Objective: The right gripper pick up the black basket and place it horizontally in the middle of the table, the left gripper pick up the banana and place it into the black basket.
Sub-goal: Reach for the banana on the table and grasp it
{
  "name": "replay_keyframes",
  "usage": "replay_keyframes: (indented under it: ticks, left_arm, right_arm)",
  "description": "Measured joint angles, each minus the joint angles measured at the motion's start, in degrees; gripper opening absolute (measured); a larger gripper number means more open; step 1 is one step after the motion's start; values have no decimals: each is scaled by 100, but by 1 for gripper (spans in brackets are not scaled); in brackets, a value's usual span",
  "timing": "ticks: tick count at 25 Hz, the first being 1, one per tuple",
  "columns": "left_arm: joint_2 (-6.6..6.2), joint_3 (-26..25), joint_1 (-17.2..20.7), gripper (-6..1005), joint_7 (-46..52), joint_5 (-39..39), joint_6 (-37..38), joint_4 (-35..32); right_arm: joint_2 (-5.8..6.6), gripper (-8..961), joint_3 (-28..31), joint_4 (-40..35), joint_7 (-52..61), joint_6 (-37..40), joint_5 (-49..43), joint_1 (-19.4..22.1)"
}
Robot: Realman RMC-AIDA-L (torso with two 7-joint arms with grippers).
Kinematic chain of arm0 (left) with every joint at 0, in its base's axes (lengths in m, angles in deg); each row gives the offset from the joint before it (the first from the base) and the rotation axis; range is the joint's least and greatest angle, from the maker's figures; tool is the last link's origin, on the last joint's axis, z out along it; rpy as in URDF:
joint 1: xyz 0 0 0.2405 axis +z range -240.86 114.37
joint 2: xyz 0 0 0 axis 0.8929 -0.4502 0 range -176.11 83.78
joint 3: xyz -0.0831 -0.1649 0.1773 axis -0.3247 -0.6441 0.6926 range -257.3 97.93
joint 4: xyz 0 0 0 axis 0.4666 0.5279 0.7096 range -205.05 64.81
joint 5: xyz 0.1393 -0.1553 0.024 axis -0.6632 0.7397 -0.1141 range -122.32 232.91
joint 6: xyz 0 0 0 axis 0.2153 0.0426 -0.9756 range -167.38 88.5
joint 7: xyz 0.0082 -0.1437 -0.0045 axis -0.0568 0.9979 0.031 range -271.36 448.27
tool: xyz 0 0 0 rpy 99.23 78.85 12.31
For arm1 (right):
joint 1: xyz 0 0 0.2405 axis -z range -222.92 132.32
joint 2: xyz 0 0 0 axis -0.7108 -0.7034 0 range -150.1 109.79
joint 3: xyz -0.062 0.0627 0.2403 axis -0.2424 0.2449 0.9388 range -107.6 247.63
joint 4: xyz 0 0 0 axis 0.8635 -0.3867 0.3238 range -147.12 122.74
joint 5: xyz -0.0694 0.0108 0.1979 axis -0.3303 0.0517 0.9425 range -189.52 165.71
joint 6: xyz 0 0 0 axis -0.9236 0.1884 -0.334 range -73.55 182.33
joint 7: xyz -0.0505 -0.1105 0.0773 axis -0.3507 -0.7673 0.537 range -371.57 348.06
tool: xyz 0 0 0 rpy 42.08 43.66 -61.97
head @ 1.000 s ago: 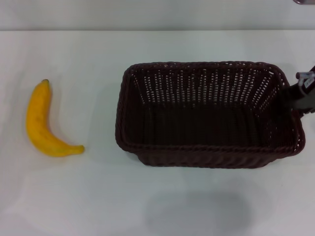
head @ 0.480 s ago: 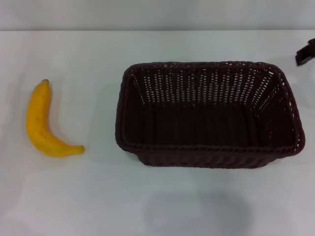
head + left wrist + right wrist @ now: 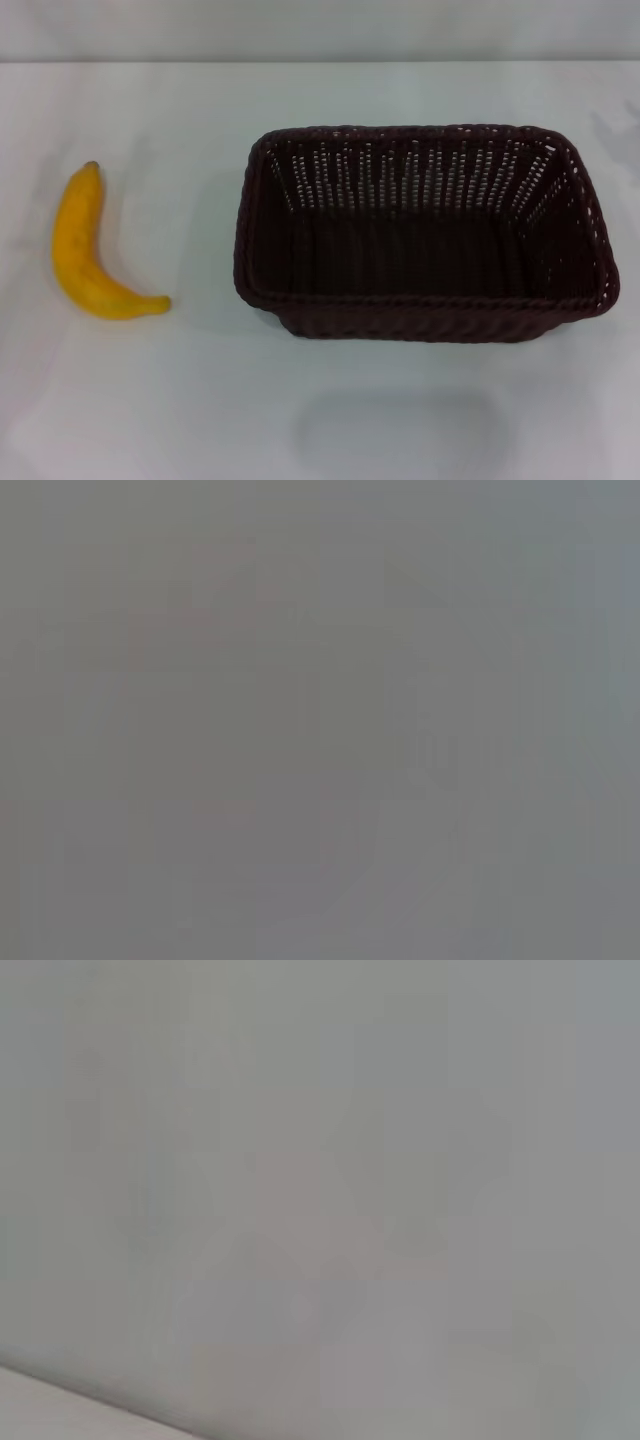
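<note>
The black basket [image 3: 420,235] stands upright on the white table [image 3: 180,400], long side across the view, a little right of the middle, and it is empty. The yellow banana [image 3: 88,250] lies flat on the table at the left, well apart from the basket, its dark stem tip pointing away from me. Neither gripper shows in the head view. Both wrist views show only a plain grey surface, with no fingers and no task object in them.
The table's far edge [image 3: 320,62] runs across the top of the head view. A faint shadow [image 3: 400,430] lies on the table in front of the basket.
The right gripper, at the basket's right end a second ago, rose off toward the upper right and is now out of view. The basket and banana have not moved.
</note>
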Motion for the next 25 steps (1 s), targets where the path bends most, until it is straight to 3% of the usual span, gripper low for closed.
replay_keyframes:
  ticks: [3,6,11,14,15,17,21,25]
  left_arm:
    - [-8,-22,62,874,1744,-1333,451,-763]
    - [-88,-36,1,874,3678,-2846,571,-1409]
    - [-220,-47,-329,874,6447,-5248,386,-2224]
    - [-397,-58,-636,874,7699,-6203,-78,-2359]
    - [-531,-61,-809,874,8169,-6528,-417,-2357]
    - [-706,-68,-1057,874,8773,-6950,-971,-2337]
    - [-937,-108,-1652,875,9686,-7922,-1972,-2331]
    - [-1095,-143,-2189,875,10331,-9177,-2966,-2322]
  right_arm:
    - [1,482,242,1031,-2091,439,1708,61]
    - [2,482,664,2051,-3879,320,3187,-29]
    - [-1,482,1678,3649,-6487,-712,4755,-290]
    - [-10,482,2228,4730,-8264,-1545,5762,-403]
    - [-9,482,2350,5025,-8754,-1794,6035,-422]
    - [-7,483,2547,5447,-9422,-2126,6350,-445]
    - [-12,483,2769,5752,-9999,-2310,6525,-426]
    - [-14,483,2920,5932,-10386,-2327,6598,-491]
